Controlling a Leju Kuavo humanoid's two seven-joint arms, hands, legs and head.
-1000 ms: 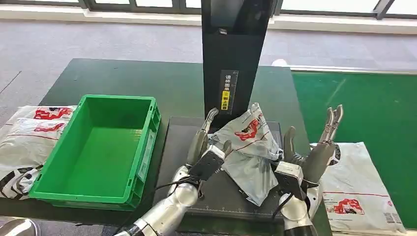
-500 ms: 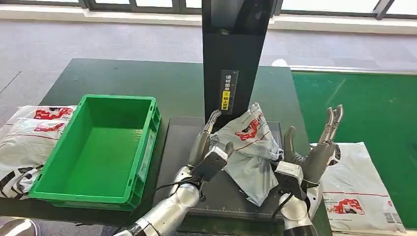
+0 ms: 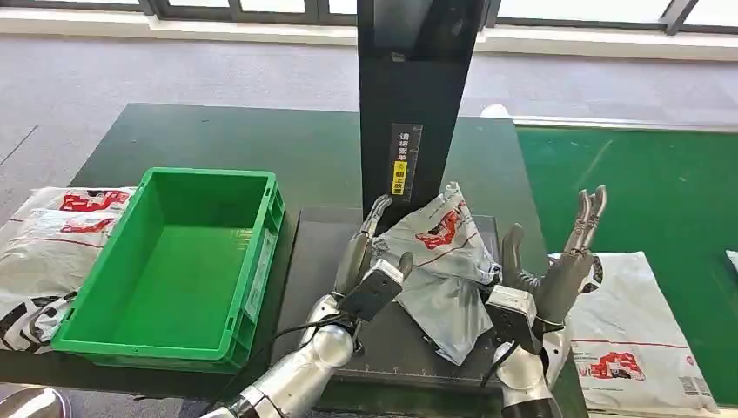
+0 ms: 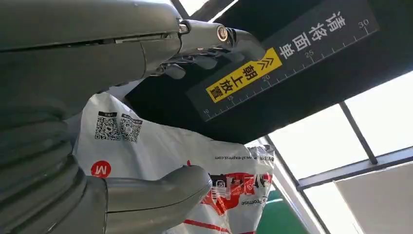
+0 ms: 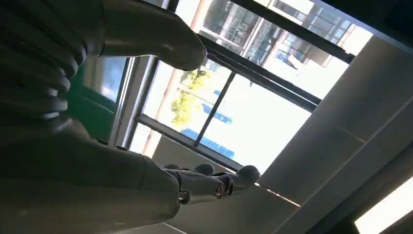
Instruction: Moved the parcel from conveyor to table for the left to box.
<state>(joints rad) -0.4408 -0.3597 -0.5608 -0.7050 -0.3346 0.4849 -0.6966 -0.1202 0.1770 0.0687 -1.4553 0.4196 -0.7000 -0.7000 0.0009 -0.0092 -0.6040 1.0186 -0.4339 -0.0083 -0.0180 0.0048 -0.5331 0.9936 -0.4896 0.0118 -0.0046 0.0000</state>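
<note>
1. The head view looks down from high up at the table (image 3: 218, 139).
2. The left wrist view sits close, looking up at the parcel (image 4: 165, 146), which the head view shares.
3. The right wrist view looks up at windows (image 5: 243, 97).

Dark green table (image 3: 218, 139): green crate (image 3: 174, 261), black scale platform (image 3: 322, 244), white parcels (image 3: 48, 235).

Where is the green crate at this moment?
In the head view, the green crate sits on the table's left side, between white parcels and the dark platform.

The black post (image 4: 302, 63) bears "请将面单 朝上放置" and ruler numbers 10–30; the parcel (image 4: 195, 151) reads "sf-express.com".
</note>
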